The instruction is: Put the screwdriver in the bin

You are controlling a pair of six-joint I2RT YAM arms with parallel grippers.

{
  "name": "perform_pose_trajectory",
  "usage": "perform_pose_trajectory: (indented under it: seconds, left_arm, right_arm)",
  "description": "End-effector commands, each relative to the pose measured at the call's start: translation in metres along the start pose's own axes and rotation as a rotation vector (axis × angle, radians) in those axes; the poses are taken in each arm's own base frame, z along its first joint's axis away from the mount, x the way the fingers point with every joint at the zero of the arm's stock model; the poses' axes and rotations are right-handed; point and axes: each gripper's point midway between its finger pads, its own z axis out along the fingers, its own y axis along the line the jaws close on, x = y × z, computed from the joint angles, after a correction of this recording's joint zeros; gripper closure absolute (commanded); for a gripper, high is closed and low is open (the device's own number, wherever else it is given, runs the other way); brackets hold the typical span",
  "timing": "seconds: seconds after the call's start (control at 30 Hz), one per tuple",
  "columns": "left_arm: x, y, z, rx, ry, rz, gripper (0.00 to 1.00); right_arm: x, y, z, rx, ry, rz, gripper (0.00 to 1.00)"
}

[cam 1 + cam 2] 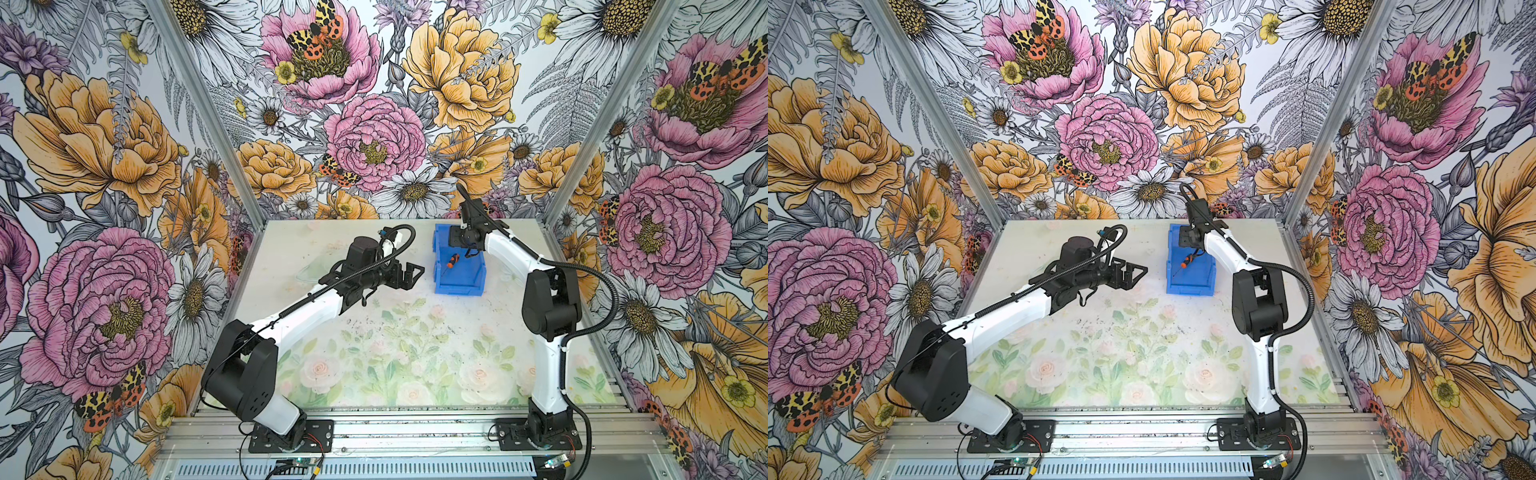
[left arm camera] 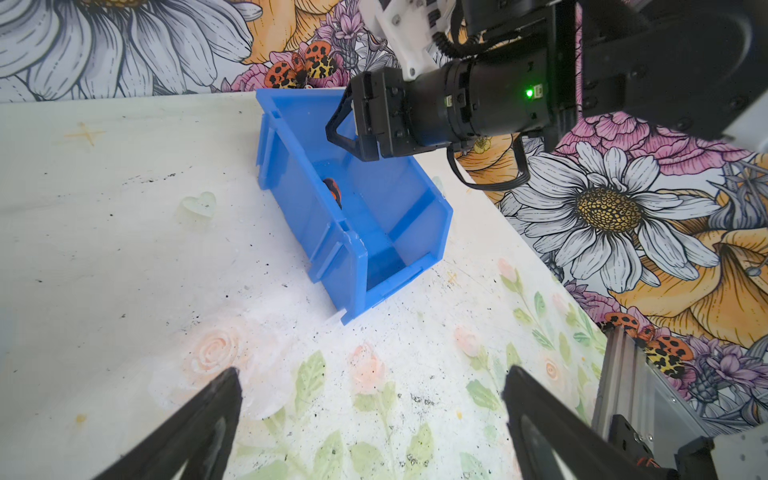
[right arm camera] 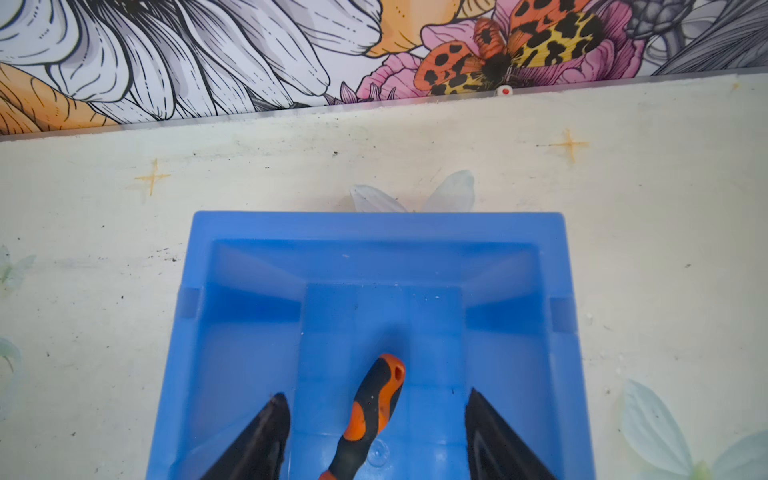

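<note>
Right claw (image 3: pixel 377 393) released; orange-and-black-handled steel screwdriver (image 3: pixel 374 411) lies in bright blue rectangular plastic bin (image 3: pixel 374 226). Withdrawal could clip the wall, tipping it.

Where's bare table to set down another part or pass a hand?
Biggest bare patch: front half of the table, between the two arm bases, up to the front lip of the bin. Smaller: far-left corner behind the left end effector. Crowded: the bin, screwdriver inside, open right end effector over it, left end effector close to its left wall.
</note>
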Motion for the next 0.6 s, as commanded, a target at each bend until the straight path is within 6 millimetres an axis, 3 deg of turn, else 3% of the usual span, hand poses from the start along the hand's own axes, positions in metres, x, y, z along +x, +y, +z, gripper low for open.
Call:
perform_pose_trajectory:
  seconds: [0.0, 0.07, 0.1, 0.13, 0.23, 0.4, 0.47, 0.57]
  left_arm:
    - [-0.014, 0.017, -0.021, -0.066, -0.06, 0.001, 0.02]
    - [-0.015, 0.033, -0.031, -0.143, -0.082, -0.009, 0.01]
    - [-0.016, 0.043, -0.037, -0.193, -0.095, -0.015, 0.01]
    - [-0.016, 0.053, -0.044, -0.24, -0.108, -0.016, 0.01]
    - [-0.011, 0.083, -0.069, -0.358, -0.141, -0.005, 0.01]
    - [0.007, 0.151, -0.12, -0.673, -0.206, -0.049, 0.01]
    - [0.015, 0.172, -0.142, -0.779, -0.211, -0.041, 0.01]
    - [0.019, 0.186, -0.171, -0.82, -0.355, 0.005, 0.01]
  right_arm:
    - [-0.038, -0.007, -0.046, 0.018, -0.125, 0.018, 0.24]
    - [-0.041, -0.01, -0.062, 0.03, -0.147, 0.014, 0.14]
    - [-0.04, -0.012, -0.071, 0.042, -0.158, 0.007, 0.03]
    - [-0.037, -0.016, -0.077, 0.059, -0.16, 0.001, 0.01]
    - [-0.025, -0.033, -0.104, 0.117, -0.19, -0.001, 0.0]
    - [0.006, -0.07, -0.156, 0.213, -0.278, 0.034, 0.01]
    - [0.027, -0.086, -0.169, 0.217, -0.305, 0.055, 0.0]
    - [0.061, -0.12, -0.174, 0.295, -0.34, 0.125, 0.0]
